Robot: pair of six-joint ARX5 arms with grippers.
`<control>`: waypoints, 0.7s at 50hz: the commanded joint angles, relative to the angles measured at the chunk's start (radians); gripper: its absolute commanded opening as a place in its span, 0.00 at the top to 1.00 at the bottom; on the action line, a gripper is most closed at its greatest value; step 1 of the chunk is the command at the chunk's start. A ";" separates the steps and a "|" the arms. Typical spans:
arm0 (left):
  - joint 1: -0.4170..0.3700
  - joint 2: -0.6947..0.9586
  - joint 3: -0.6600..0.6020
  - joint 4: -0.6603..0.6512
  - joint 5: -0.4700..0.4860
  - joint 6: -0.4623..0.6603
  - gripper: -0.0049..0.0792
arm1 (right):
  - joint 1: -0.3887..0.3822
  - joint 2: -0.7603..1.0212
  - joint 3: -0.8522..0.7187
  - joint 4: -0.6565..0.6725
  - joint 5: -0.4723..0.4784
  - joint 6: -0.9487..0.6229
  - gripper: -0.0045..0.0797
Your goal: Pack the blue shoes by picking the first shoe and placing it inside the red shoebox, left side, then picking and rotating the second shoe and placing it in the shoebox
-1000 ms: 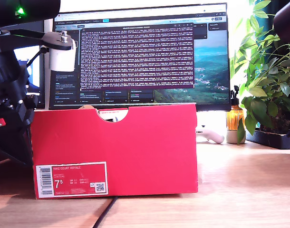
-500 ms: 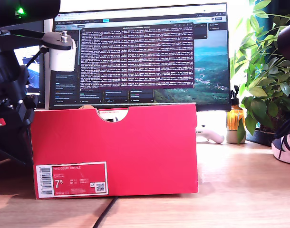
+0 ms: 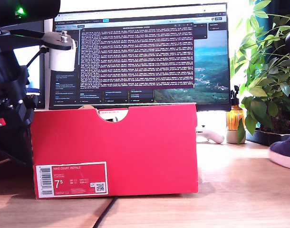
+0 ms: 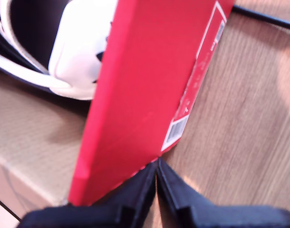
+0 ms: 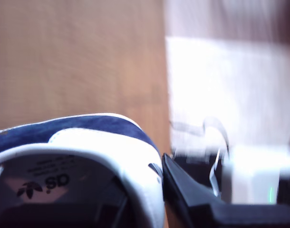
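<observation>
Pinching the shoe (image 5: pixel 78 156) by its collar, your second gripper (image 5: pixel 159 185) carries it; first gripper (image 4: pixel 157 178), fingers pressed together, braces the red shoebox (image 4: pixel 140 90).

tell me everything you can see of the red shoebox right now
The red shoebox is a large, matte cardboard box standing upright on the wooden desk, in front of the monitor. Its top edge has a half-round notch, and a white barcode label marked 7.5 sits low toward the exterior view's left. It is open; a shoe's white heel lies inside. My first hand, shut, sits at its corner.
</observation>
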 commanded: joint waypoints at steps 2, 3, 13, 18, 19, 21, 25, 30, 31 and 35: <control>-0.004 0.011 0.002 0.010 0.020 -0.006 0.96 | -0.001 -0.005 0.093 0.012 0.067 -0.240 0.96; -0.004 0.011 0.002 0.010 0.020 -0.007 0.96 | -0.001 -0.005 0.107 0.012 0.076 -0.260 0.96; -0.004 0.011 0.002 0.010 0.021 -0.007 0.96 | -0.001 -0.005 0.249 0.013 0.096 -0.841 0.96; -0.004 0.011 0.002 0.010 0.021 -0.006 0.96 | -0.001 -0.005 0.315 0.013 0.083 -1.065 0.96; -0.004 0.011 0.002 0.010 0.021 -0.007 0.96 | 0.000 -0.005 0.326 0.014 0.083 -1.098 0.96; -0.004 0.011 0.002 0.010 0.021 -0.006 0.96 | -0.001 -0.005 0.356 0.016 0.084 -1.155 0.96; -0.004 0.011 0.002 0.010 0.021 -0.007 0.96 | -0.001 -0.005 0.414 0.043 0.090 -1.283 0.96; -0.004 0.011 0.002 0.010 0.021 -0.006 0.96 | -0.001 -0.005 0.492 0.096 0.085 -1.373 0.96; -0.004 0.011 0.002 0.010 0.021 -0.006 0.96 | -0.001 -0.005 0.505 0.111 0.077 -1.400 0.96; -0.004 0.011 0.002 0.010 0.021 -0.006 0.96 | 0.000 -0.005 0.555 0.196 -0.044 -1.502 0.96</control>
